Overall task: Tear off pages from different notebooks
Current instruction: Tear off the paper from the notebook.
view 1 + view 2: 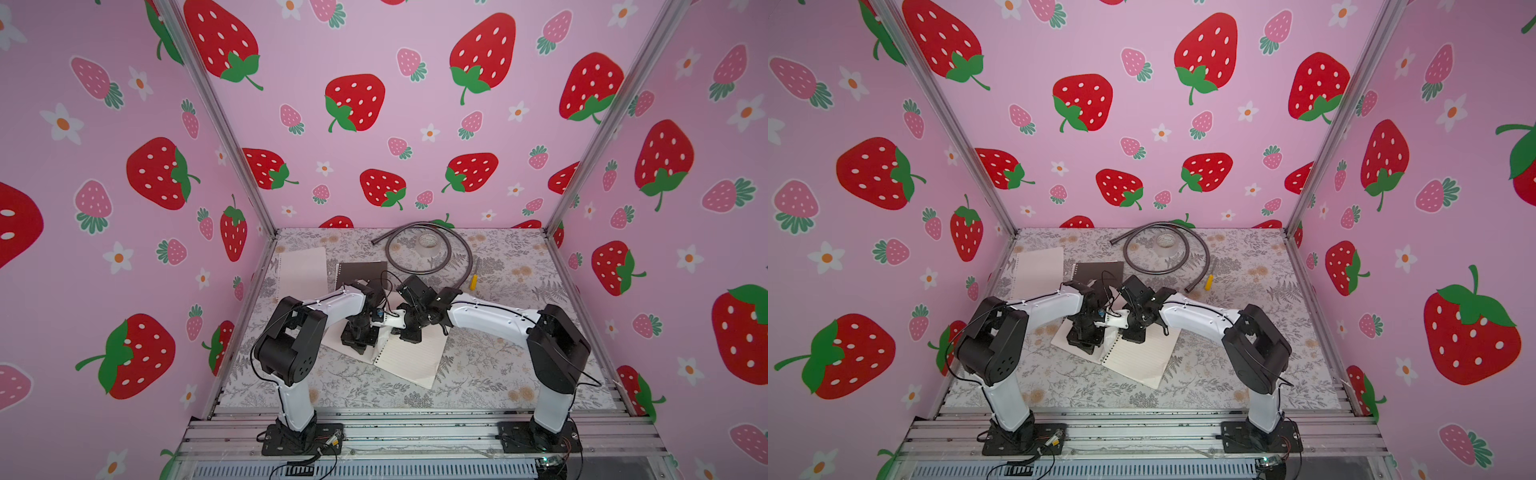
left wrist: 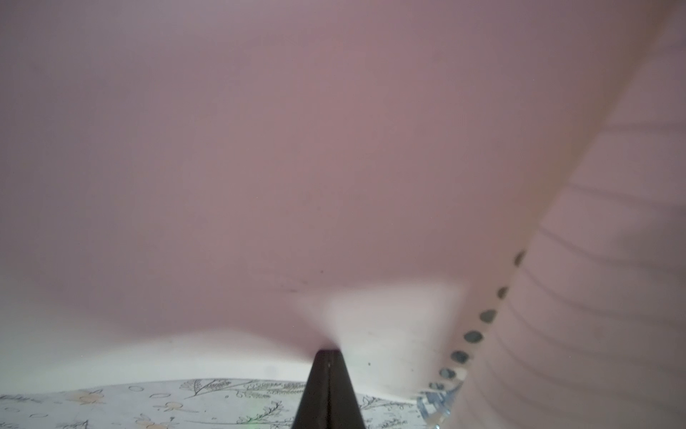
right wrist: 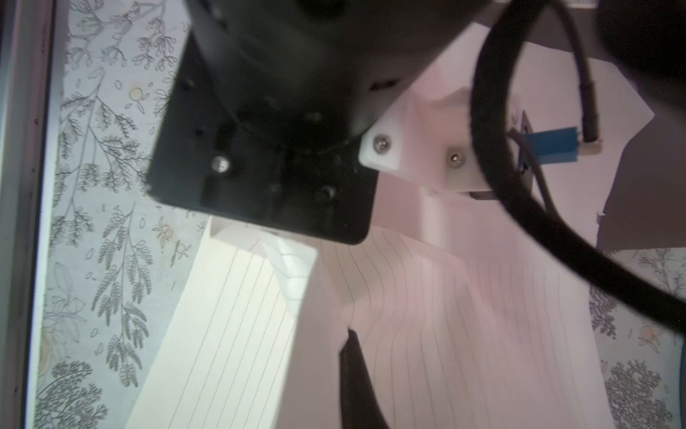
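An open spiral notebook (image 1: pixel 411 361) (image 1: pixel 1138 361) lies at the table's middle, lined pages up. My left gripper (image 2: pixel 326 353) (image 1: pixel 357 345) is shut on a plain whitish leaf (image 2: pixel 334 185) of it, next to the row of punched holes (image 2: pixel 473 336). Just beside it, my right gripper (image 3: pixel 349 332) (image 1: pixel 409 336) is shut on a lined page (image 3: pixel 445 315), which buckles around the tips. Whether the leaf is a cover or a page I cannot tell. Behind the arms lies the dark notebook (image 1: pixel 357 270) (image 1: pixel 1096 272), closed. A loose page (image 1: pixel 303 270) (image 1: pixel 1038 270) rests at the far left.
At the back lie a coiled grey hose (image 1: pixel 449 249), a roll of clear tape (image 1: pixel 430 243) inside the coil, and a small yellow piece (image 1: pixel 473 282) at the hose's end. Pink strawberry walls close three sides. The left gripper's black body (image 3: pixel 267 148) hangs right by my right gripper.
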Robot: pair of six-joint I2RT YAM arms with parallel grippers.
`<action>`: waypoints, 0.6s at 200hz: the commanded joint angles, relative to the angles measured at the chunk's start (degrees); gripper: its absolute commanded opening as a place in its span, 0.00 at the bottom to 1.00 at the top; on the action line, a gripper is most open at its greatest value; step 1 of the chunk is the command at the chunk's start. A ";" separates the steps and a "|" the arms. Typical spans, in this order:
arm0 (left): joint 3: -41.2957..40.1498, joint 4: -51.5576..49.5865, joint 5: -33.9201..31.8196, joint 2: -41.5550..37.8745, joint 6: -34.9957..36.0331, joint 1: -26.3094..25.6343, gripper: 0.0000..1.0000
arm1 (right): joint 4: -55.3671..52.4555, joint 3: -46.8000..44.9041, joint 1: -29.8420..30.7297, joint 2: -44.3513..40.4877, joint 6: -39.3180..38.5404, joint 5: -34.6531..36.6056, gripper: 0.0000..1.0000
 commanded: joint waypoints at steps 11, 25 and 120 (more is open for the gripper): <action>-1.13 2.26 -2.10 2.92 0.15 -0.73 0.00 | 1.50 0.87 -3.24 -0.30 -1.49 5.89 0.00; -1.24 2.68 -1.94 3.10 0.25 -0.75 0.00 | 2.93 0.08 -4.21 -0.73 -1.85 7.89 0.00; -1.34 3.40 -2.02 4.15 1.32 -0.90 0.00 | 7.83 -9.41 -10.73 -3.21 -2.26 13.49 0.00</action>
